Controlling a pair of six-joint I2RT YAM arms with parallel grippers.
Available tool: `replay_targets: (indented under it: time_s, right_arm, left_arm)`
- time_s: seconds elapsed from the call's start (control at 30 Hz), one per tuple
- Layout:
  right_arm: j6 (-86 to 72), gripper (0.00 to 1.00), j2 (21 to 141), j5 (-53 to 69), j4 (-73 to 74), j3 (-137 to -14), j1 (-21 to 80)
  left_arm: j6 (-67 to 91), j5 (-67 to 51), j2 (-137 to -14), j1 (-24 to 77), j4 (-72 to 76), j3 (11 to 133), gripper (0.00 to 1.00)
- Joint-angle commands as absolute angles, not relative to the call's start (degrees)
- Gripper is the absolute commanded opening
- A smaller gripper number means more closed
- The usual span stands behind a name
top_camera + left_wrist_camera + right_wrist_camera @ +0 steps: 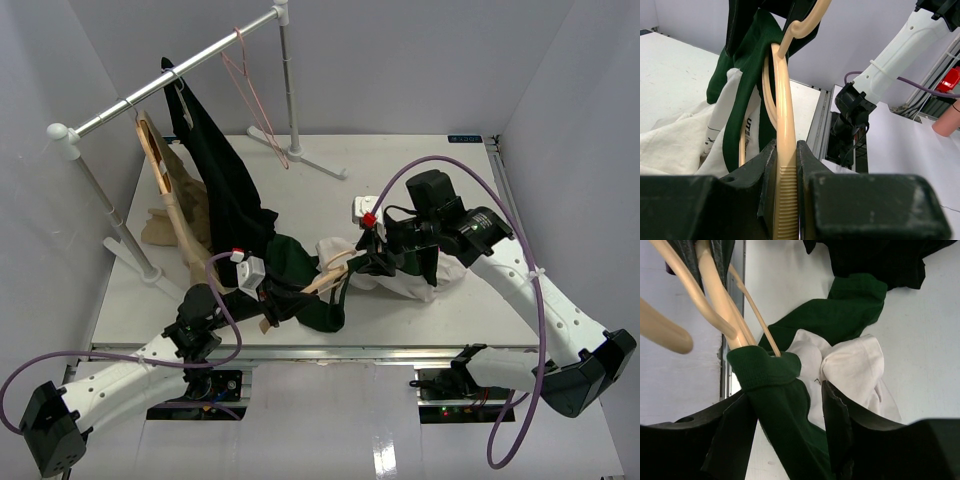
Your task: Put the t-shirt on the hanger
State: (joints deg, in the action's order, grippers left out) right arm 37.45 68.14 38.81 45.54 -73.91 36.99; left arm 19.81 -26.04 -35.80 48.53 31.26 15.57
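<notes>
Gripping the hanger (318,282) in front of the rack (170,85), the left gripper (268,300) has its jaws pressed tight on the ribbed end of one pale wooden arm. The wrist view shows the fingers (765,167) flush against that arm (782,125) on both sides. The hanger rises at a tilt from the left gripper (785,162) towards the right.

Just right of it, the t-shirt (318,312) lies bunched on the table (400,170), forward of the rack's feet. Its green cloth is nearest the left gripper and its cream panel spreads to the right. One green ribbed edge of the t-shirt (767,367) is looped over the hanger's (715,302) far end, and the wood passes into the opening.

Further right, the right gripper (366,262) reaches down onto the t-shirt. Its fingers (840,430) stand spread, and a band of green cloth runs between them against the left one. The wrist view does not show whether they press on it.

On the rack, behind it all, hang a black garment (225,190) and a tan garment (172,228). A pink wire hanger (252,100) is further right along the bar.
</notes>
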Motion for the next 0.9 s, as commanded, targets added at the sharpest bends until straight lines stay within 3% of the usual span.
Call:
replay_targets:
  time_s: [0.0,0.3,0.47,0.7,0.73,0.87]
  right_arm:
    - [36.4,0.56,67.3,45.0,44.4,-73.7,37.2]
    - [33.5,0.45,67.4,42.9,43.2,-71.7,39.3]
    - [32.0,0.1,67.7,40.7,42.8,-71.7,40.4]
    - [27.8,0.08,66.0,34.3,38.4,-70.3,40.7]
    - [26.3,0.08,65.0,32.1,36.5,-69.7,40.7]
    - [21.0,0.08,60.4,24.8,30.9,-67.4,40.7]
  left_arm:
    - [18.6,-28.5,-37.2,48.7,35.9,19.5,0.0]
    - [19.1,-28.2,-40.3,48.7,37.3,21.2,0.0]
    - [18.8,-27.0,-40.1,48.7,36.2,21.8,0.0]
    - [18.8,-24.1,-40.4,48.7,32.3,24.7,0.0]
    - [18.9,-22.5,-40.7,48.7,30.2,26.0,0.05]
    - [18.3,-14.9,-41.8,48.7,21.1,31.5,0.47]
